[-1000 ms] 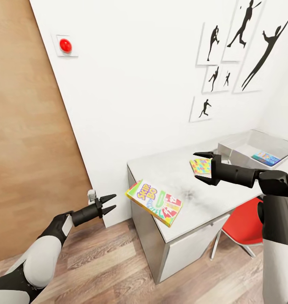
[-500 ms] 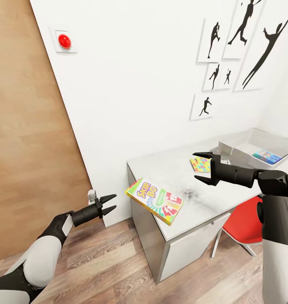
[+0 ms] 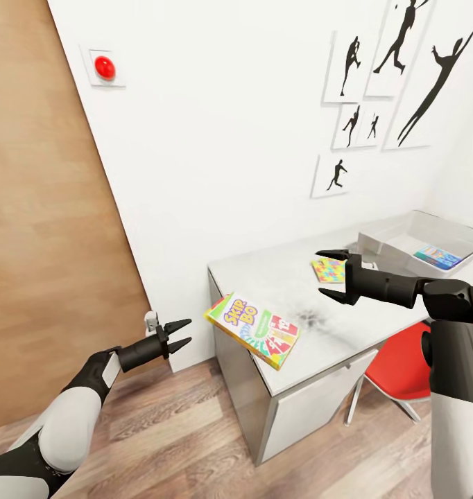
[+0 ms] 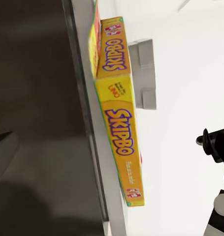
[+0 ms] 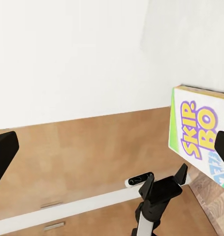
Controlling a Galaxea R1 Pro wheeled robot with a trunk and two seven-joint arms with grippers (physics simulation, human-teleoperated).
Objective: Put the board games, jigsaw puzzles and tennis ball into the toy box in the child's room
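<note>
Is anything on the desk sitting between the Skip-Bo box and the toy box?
Yes. The Skip-Bo box overhangs the near corner of the table. On the way to the toy box lies a jigsaw puzzle, and the right claw hovers open above the table there. The left claw hangs open off the table, clear of that path.

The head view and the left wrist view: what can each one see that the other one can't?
Head view alone: a blue game box inside the toy box, a jigsaw puzzle on the table, the red chair, and the open left gripper. Left wrist view alone: the Skip-Bo box's yellow lettered edge. Both share the Skip-Bo box, the toy box and the right gripper.
</note>
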